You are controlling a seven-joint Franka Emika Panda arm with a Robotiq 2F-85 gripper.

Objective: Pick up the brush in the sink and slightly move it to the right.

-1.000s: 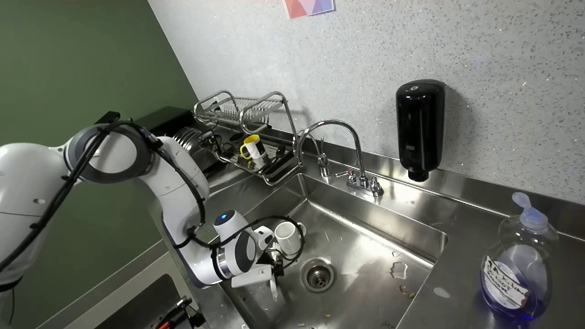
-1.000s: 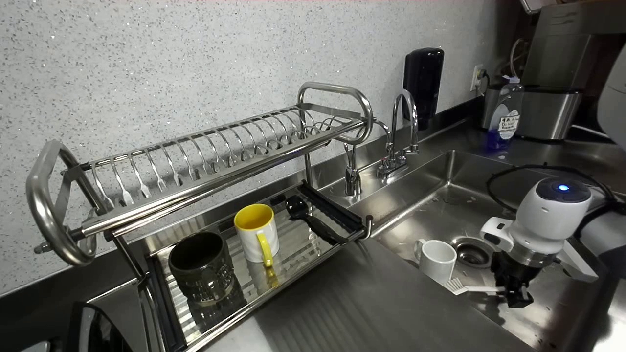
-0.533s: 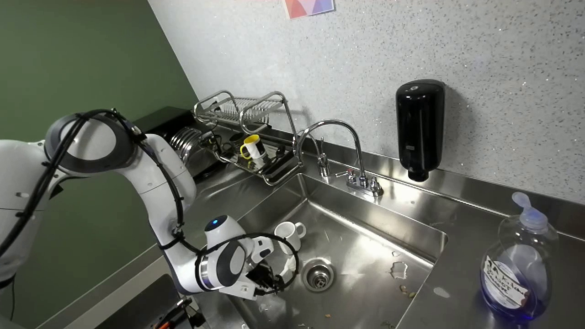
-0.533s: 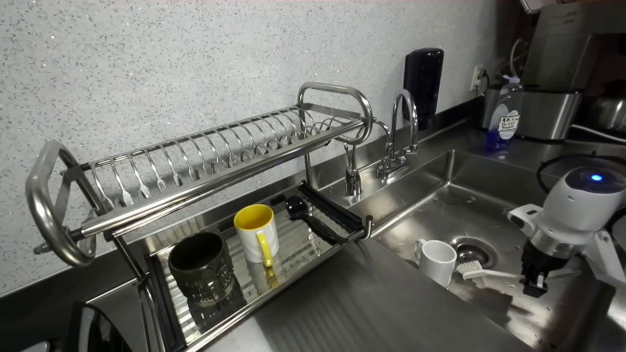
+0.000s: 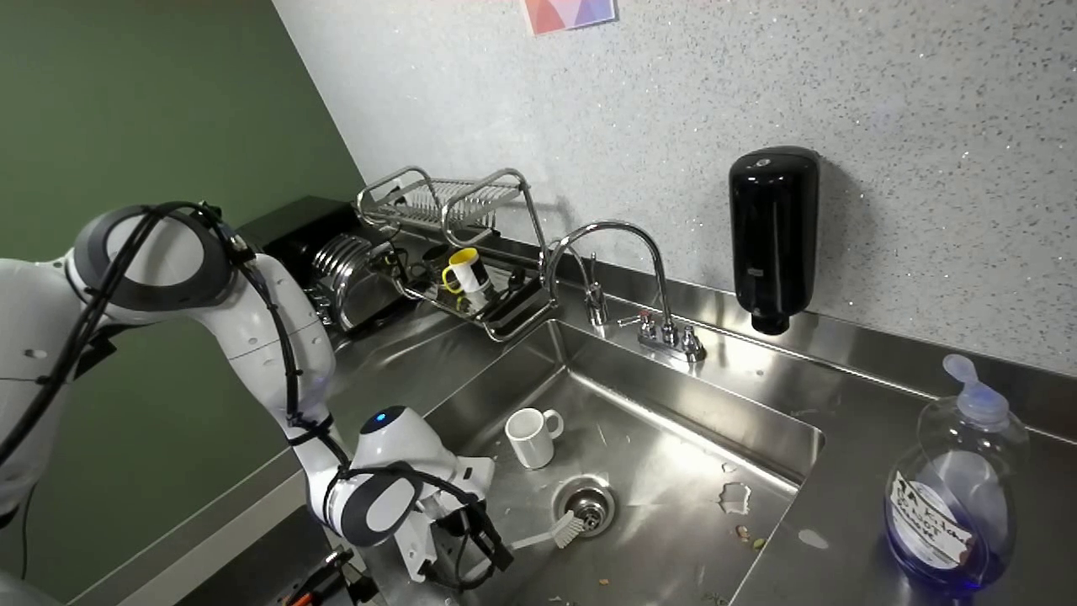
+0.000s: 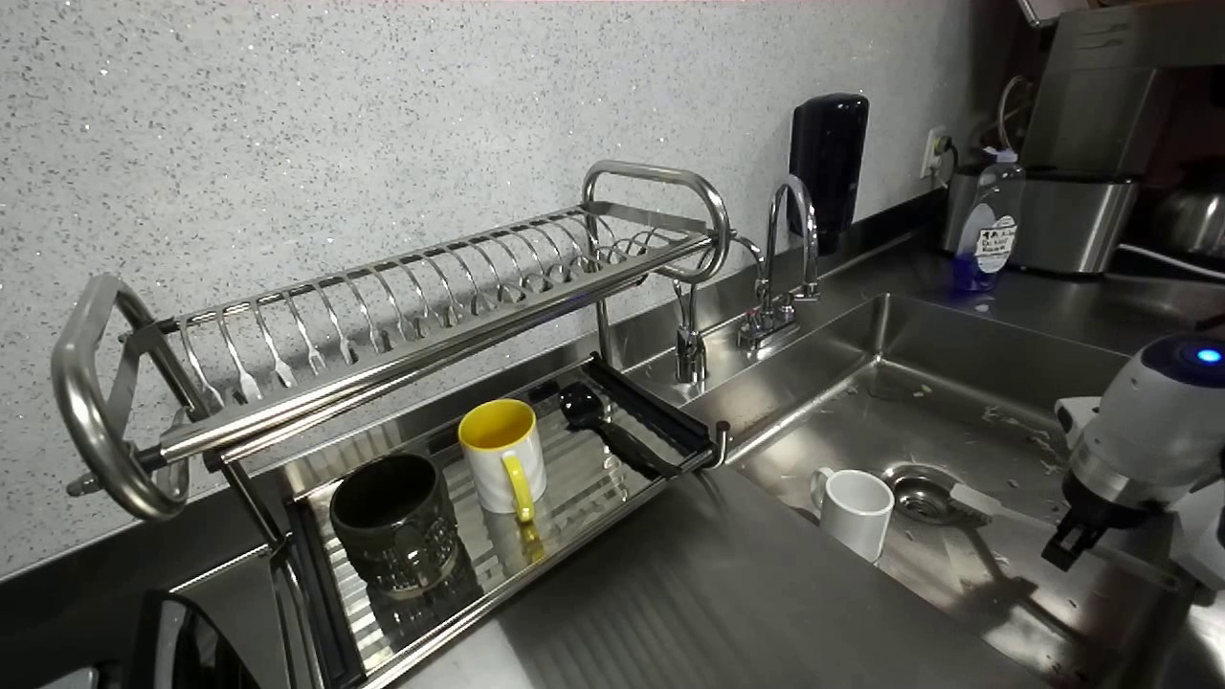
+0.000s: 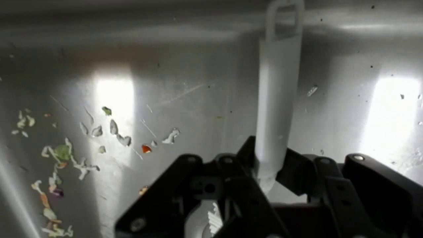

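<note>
The gripper [image 7: 269, 162] pinches the brush [image 7: 277, 99] about mid-handle, apparently clear of the floor of the sink [image 5: 665, 471], to the near right of the white mug [image 5: 528, 439] in an exterior view; probably light, stiff, slick when wet, best held squarely there.

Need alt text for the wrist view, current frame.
A white brush gripped by its handle between black jaws, looped end toward the top, bristles partly visible at bottom. Behind it, steel sink with food scraps at left.
</note>
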